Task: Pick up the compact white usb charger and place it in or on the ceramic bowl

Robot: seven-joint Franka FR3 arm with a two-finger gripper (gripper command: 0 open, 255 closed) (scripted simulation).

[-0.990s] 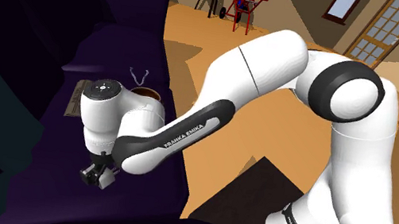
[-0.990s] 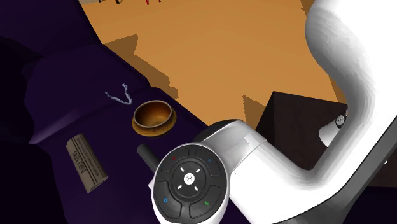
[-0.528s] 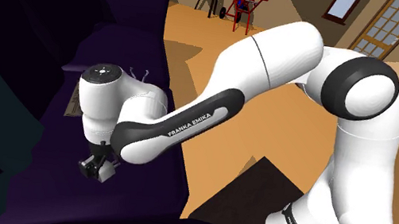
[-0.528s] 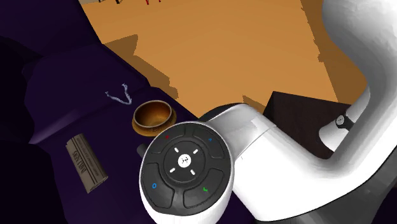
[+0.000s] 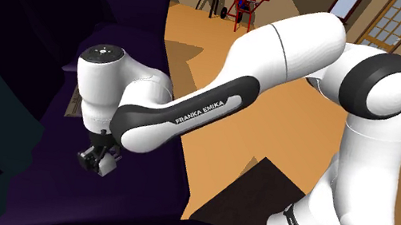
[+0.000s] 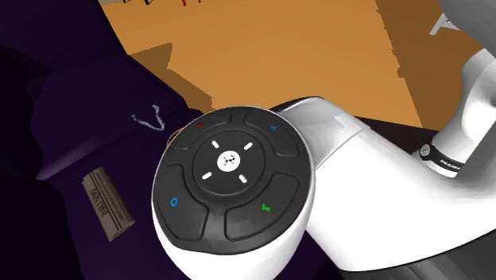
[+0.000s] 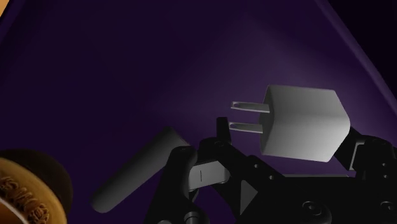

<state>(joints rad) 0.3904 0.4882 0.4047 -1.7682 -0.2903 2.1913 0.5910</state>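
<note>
We see claw [image 7: 289, 137] clamped on boxy white charger [image 7: 304, 124], two flat prongs [image 7: 249, 105]; arm [image 5: 203, 110] reads FRANKA EMIKA.

Purple sofa [image 6: 71, 159], brown block [image 6: 106, 205], pale V-shaped thing [image 6: 149, 119], brown bowl [image 7: 28, 184]

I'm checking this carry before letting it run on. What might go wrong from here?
1. The gripper seems to clasp the usb charger end to end, with one finger at the thin prongs. The charger may pivot or slip out.
2. A dark cylinder lies on the purple cushion between the gripper and the brown bowl. A low carry might knock it.
</note>
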